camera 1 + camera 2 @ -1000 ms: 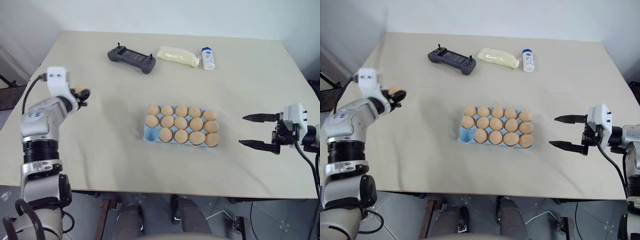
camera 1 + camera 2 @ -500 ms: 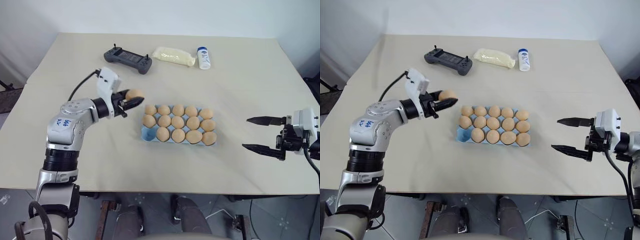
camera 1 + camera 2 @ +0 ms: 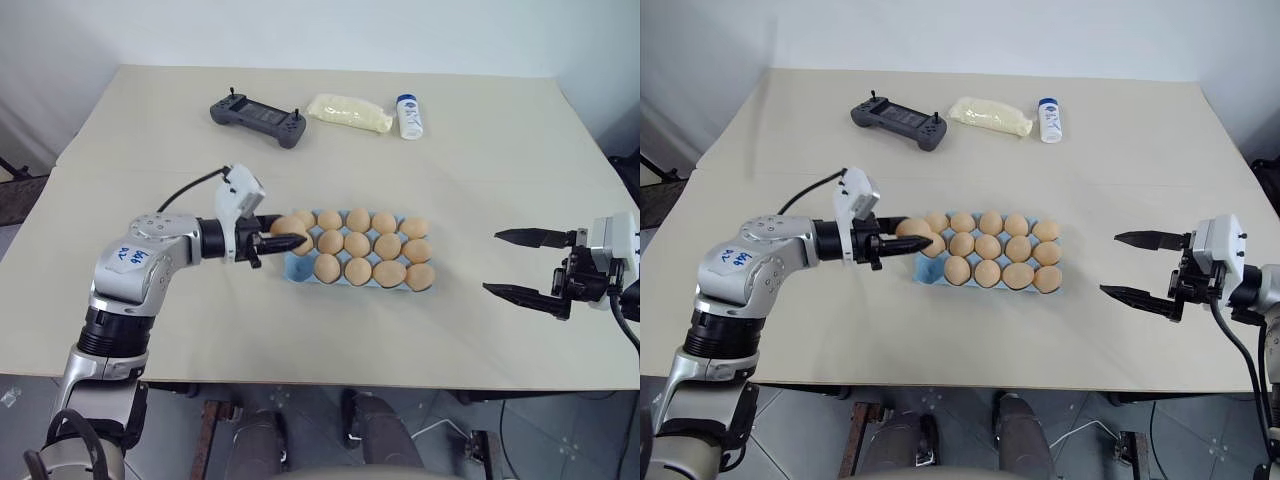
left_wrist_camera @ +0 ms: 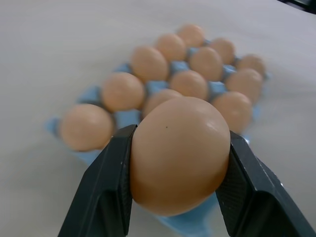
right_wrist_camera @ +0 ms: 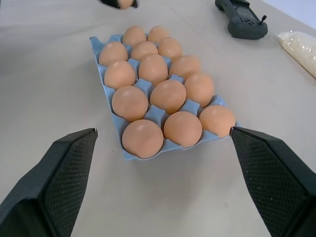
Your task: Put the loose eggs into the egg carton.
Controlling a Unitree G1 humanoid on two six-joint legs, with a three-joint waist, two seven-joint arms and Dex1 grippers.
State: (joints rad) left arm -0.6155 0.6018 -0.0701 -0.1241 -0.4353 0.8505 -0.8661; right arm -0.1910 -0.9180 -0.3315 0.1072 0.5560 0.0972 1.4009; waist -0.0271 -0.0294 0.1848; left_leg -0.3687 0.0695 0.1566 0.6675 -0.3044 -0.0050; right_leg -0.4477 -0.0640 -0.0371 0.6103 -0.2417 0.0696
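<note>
Left gripper point(image 3: 292, 236) of ours is clamped on one egg point(image 4: 179, 154), hanging just at the nine o'clock end of the egg carton point(image 3: 297, 268), whose cups we see nearly all filled. At three o'clock, well apart from the carton, our right gripper point(image 3: 520, 265) hangs over the table point(image 3: 480, 180), fingers spread wide, holding nothing.

The left arm point(image 3: 140, 262) has a white sticker with blue handwriting on it. The writing is too small to read.
</note>
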